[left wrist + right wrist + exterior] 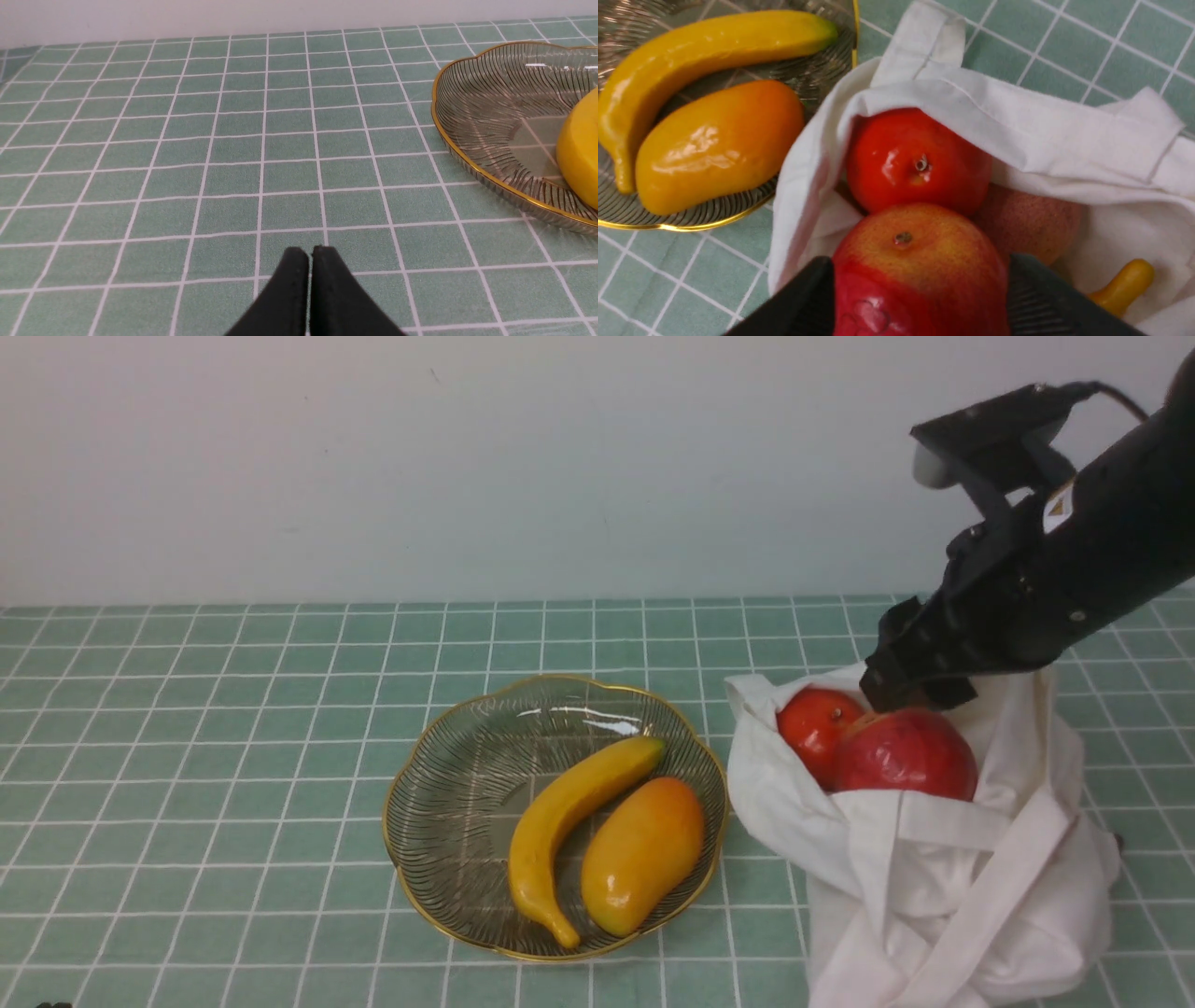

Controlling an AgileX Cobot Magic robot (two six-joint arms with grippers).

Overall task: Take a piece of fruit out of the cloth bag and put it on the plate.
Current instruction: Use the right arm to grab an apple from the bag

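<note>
Green tablecloth (233,756), front: banana (569,812) and mango (644,854) are lying on the plate (457,784), right gripper (910,698) poking into the cloth bag (934,896) | left wrist: left gripper (310,261) is idling clenched, empty | right wrist: we are holding open fingers around the red fruit (920,270) (not yet lifted out); plating pending.

Light: bright, even and diffuse from overhead, with no hard shadows. Only a faint soft shadow lies under the near rim of the plate (448,803).
Glare: white streaks on the plate's far inner wall, a sheen on the mango (644,854), and a sharp spot on the red fruit (920,158).
The cloth bag (934,896) is close to washed out.
Focus: the front view is slightly soft. In the right wrist view, the red-yellow apple (920,261) and the black fingers (1041,298) flanking it blur close to the lens.
Grid lines run straight to the edges.
</note>
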